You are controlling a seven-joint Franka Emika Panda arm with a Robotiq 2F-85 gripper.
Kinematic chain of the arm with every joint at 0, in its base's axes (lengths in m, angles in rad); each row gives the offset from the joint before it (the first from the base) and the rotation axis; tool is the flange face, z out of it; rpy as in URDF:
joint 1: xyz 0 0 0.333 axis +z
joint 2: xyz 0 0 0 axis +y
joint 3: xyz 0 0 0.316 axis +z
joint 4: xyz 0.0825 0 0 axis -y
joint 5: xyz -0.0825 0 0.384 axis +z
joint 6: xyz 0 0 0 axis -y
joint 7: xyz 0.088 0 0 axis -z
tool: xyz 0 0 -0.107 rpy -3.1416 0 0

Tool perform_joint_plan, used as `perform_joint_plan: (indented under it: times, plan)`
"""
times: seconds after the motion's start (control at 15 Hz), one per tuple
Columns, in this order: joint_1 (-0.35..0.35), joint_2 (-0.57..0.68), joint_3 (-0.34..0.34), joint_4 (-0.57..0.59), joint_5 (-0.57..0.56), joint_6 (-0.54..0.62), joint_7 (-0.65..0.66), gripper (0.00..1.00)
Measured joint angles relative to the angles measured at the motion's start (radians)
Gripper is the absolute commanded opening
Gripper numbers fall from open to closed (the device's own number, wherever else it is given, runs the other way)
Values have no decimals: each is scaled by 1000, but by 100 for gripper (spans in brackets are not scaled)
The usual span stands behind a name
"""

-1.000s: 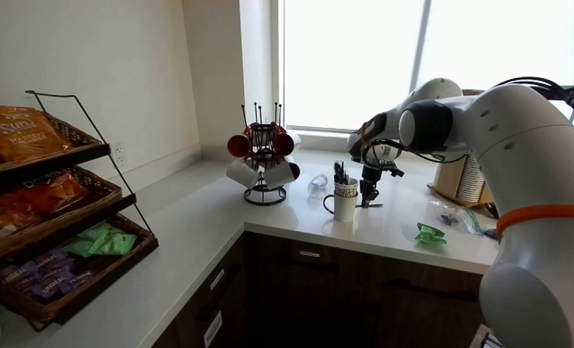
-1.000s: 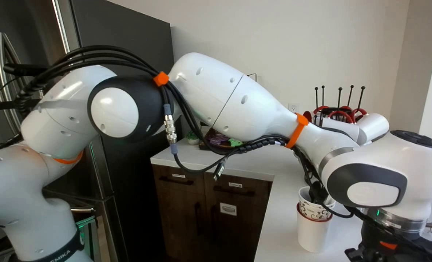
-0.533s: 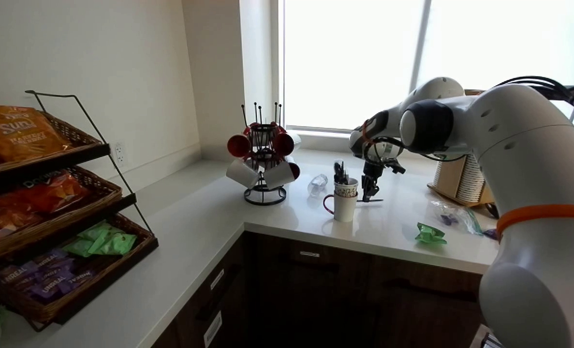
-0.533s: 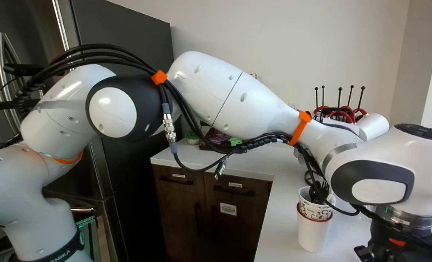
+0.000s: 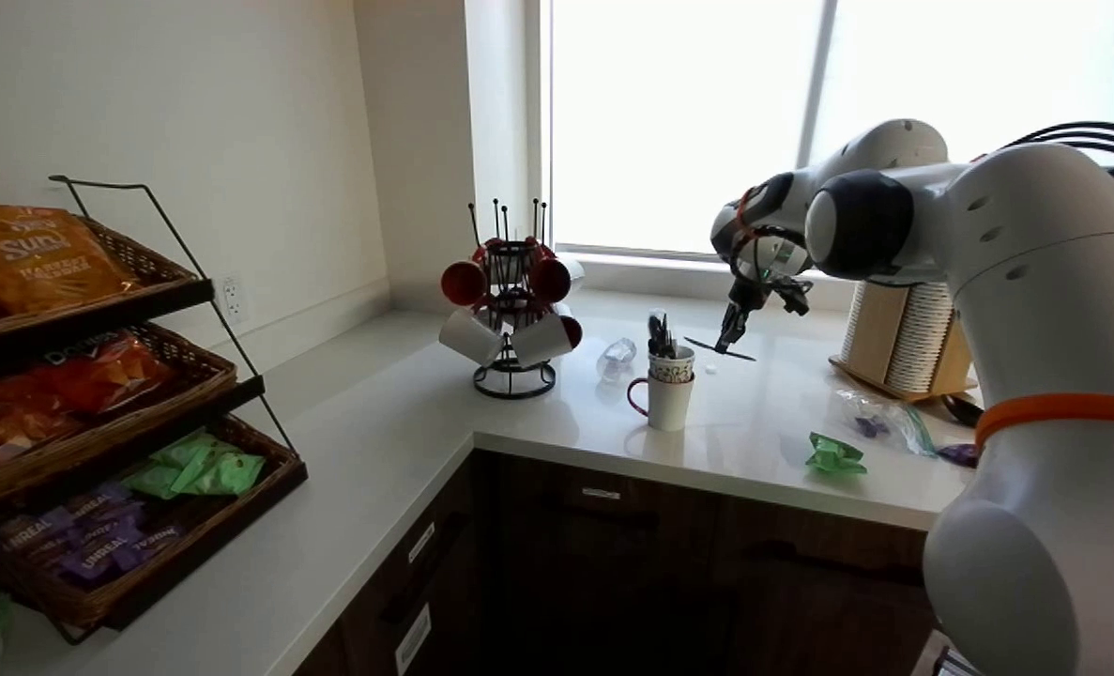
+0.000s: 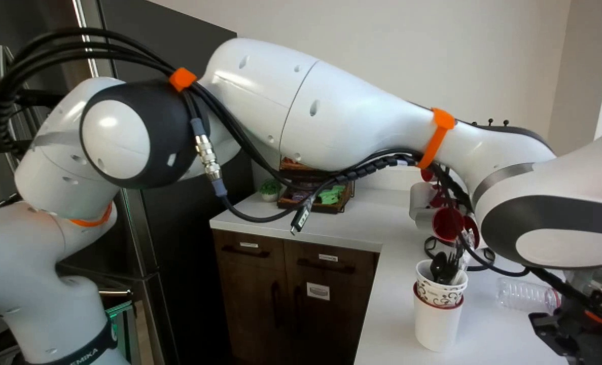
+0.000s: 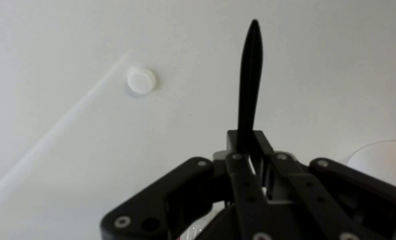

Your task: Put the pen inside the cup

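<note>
"What stands left of the cup [image 5: 670, 408]?"

"In an exterior view, the mug tree [image 5: 513, 299], well apart from it, then a clear bottle [image 5: 618, 360], nearer."

"And inside the cup?"

"A patterned paper tumbler [image 6: 438, 294] with dark cutlery [image 6: 438, 266]."

"Where's the pen [image 7: 250, 76]?"

"Right of the cup, above the bench [image 5: 557, 422], gripped by the hand [image 5: 724, 346]."

"Gripped how?"

"Its jaws stand nearly together, clamped across the pen's middle; in the wrist view one dark, tapered end sticks out past them."

"And farther right of the cup?"

"A crumpled green packet [image 5: 835, 454], then a clear plastic bag [image 5: 897, 418]."
</note>
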Motion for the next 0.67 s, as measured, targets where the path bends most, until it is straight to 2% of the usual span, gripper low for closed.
perform_joint_plan:
  times: [0.33,0.67]
  plan:
    - [-58,-73,18,-15,138,-88,103,3]
    - [-79,-181,54,-127,312,-106,186,3]
